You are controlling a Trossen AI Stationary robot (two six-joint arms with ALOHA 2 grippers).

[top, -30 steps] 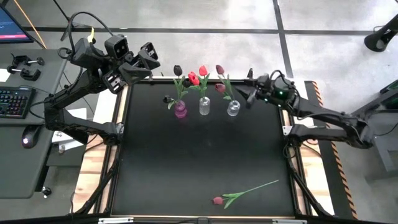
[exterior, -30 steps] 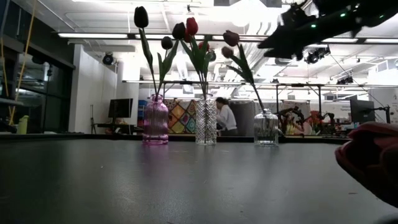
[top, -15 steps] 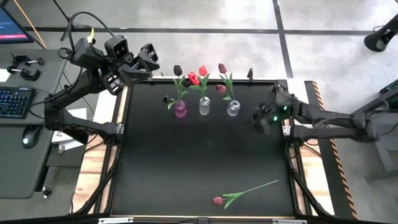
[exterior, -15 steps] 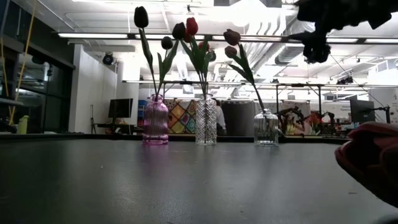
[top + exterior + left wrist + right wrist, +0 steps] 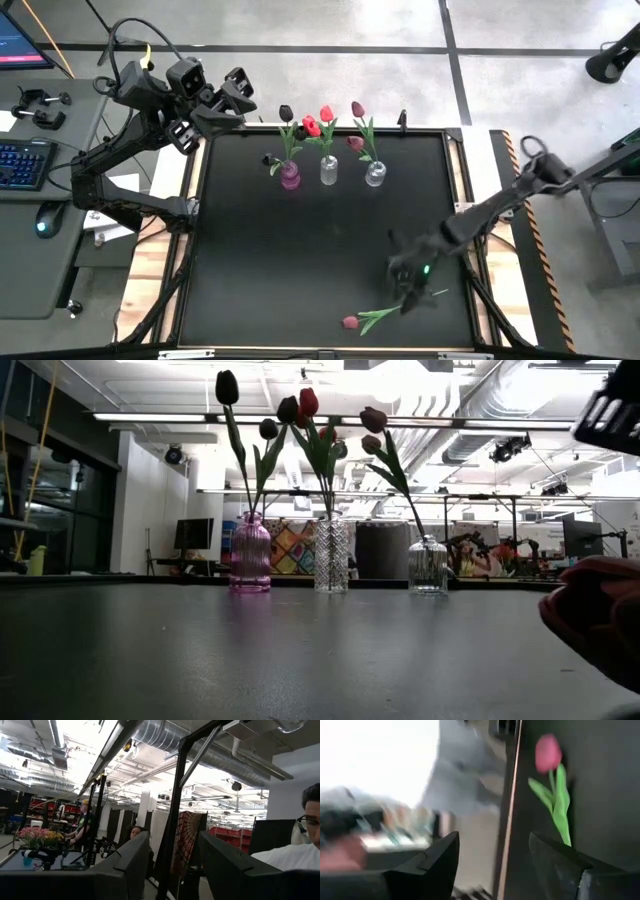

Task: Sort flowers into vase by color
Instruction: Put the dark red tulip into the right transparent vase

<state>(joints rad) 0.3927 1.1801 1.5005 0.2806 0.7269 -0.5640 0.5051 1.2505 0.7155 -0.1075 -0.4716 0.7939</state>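
Observation:
Three vases stand in a row at the table's far middle: a pink vase (image 5: 290, 178) with dark tulips, a clear ribbed vase (image 5: 329, 172) with red tulips, and a round clear vase (image 5: 375, 175) with maroon tulips. The stems stick into the vases' necks. One pink-headed flower (image 5: 385, 312) lies flat near the table's near edge, its head (image 5: 548, 752) toward the left. My right gripper (image 5: 408, 290) is still moving, open, well above this flower's stem, touching nothing. My left gripper (image 5: 235, 95) stands open, raised beyond the table's far left corner.
The low view shows the three vases (image 5: 331, 555) at the far side and the loose flower's head (image 5: 600, 625) large at the right. A desk with a keyboard (image 5: 22, 162) and mouse stands left of the table. People show in the room behind.
My right gripper has swung from beside the vases at the far right, along the right side toward the near edge and down, turning as it went, and is still moving above the loose flower. The flowers and vases have not moved.

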